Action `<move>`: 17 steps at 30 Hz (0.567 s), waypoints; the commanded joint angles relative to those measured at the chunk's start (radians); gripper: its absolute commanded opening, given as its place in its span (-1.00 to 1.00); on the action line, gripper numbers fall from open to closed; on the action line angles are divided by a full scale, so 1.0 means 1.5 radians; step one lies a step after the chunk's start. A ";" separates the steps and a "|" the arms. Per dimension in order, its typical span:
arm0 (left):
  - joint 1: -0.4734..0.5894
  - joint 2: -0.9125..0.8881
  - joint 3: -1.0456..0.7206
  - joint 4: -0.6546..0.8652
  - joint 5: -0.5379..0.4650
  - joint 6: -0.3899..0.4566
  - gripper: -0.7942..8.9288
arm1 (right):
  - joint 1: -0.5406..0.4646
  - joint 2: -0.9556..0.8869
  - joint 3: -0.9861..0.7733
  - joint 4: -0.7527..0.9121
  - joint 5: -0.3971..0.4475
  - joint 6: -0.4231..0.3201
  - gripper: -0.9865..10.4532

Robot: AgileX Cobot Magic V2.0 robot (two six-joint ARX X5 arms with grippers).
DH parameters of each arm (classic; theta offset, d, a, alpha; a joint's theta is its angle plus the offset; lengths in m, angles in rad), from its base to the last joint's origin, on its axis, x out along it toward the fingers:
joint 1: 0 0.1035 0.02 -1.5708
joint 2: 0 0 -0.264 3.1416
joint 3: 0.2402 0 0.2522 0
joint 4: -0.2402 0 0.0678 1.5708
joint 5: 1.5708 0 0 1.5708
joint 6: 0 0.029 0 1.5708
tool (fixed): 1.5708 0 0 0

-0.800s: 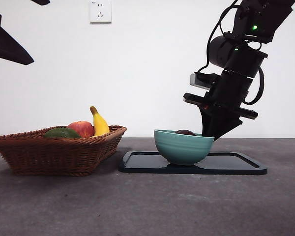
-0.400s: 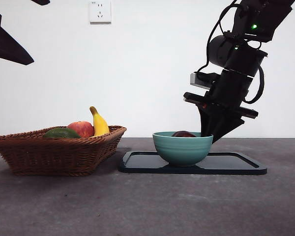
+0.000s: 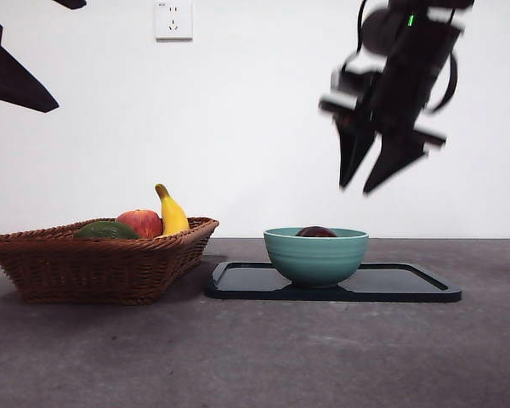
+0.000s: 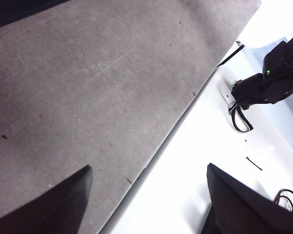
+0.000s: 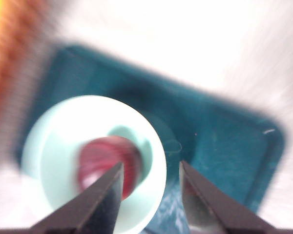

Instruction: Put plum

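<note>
Plum inside teal bowl

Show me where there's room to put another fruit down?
The tray is bare to the side of the bowl, under the raised right end effector. The table in front is bare too. The basket is crowded, and the plum sits in the bowl.

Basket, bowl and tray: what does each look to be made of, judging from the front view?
The basket looks like woven wicker, brown and matte: its strands and braided rim show. The bowl holding the plum seems glazed ceramic, teal with a soft sheen, though plastic cannot be ruled out. The tray looks like dark, smooth plastic or lacquered material: its flat surface reflects light.
</note>
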 commanded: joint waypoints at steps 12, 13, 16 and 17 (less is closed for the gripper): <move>-0.003 0.003 0.005 0.004 0.004 0.006 -0.07 | 0.003 -0.314 -0.090 -0.073 0.000 -0.030 -0.51; -0.003 0.003 0.005 0.004 0.004 0.006 -0.07 | 0.003 -0.340 -0.110 -0.073 0.000 -0.030 -0.51; -0.003 0.003 0.005 0.004 0.004 0.006 -0.07 | 0.003 -0.428 -0.181 -0.072 -0.008 -0.030 -0.51; -0.003 0.003 0.005 0.005 0.004 0.006 -0.07 | 0.003 -0.453 -0.203 -0.072 -0.018 -0.030 -0.51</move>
